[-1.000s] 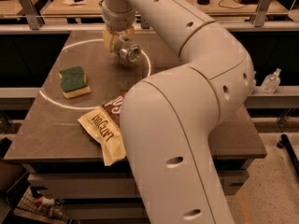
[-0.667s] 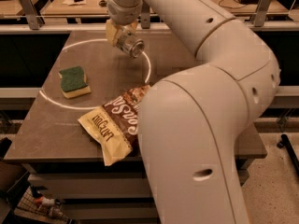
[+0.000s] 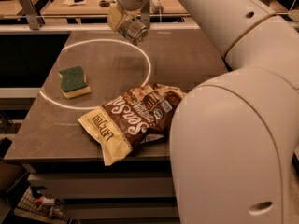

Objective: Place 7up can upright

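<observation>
End effector (image 3: 128, 25) clamped on the 7up can (image 3: 134, 31), which hangs tilted above the far part of the bench (image 3: 187, 59), its shiny round top angled toward the camera. Nearest the lens, the robot's pale arm (image 3: 233, 139) fills the right side. Beside it a crumpled chip bag (image 3: 135, 118) lies flat, then a green-and-yellow sponge (image 3: 74, 81) sits inside a white ring (image 3: 148, 66) marked on the dark grey surface. The likely risk: let go at this lean, the can would tip over and roll toward an edge. Beyond, wooden worktops (image 3: 88, 6) carry small items in dim, warm light.
</observation>
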Available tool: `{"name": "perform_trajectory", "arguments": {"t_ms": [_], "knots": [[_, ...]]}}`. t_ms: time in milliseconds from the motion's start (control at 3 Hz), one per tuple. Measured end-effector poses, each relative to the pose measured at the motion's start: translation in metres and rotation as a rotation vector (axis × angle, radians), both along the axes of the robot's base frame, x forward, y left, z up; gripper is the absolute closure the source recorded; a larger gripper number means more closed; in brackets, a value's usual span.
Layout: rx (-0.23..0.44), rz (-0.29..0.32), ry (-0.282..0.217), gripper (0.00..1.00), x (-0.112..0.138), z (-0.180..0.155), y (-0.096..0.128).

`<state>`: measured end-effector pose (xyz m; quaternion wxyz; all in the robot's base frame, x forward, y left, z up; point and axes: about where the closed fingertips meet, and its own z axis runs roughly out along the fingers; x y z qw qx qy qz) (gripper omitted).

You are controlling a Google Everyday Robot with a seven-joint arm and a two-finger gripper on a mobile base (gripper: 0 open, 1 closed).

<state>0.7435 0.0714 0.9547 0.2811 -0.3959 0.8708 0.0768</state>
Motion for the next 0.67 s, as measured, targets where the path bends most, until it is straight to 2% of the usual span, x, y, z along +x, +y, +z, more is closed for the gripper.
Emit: {"name": "perform_trajectory", "arguments": {"t_ms": [333,667], "knots": [[0.074,0.087,-0.062,1.0,-0.0028,0.0157,0.0041],[0.147,0.156,-0.099,1.0,-0.003,0.0193,0.0088]]}}
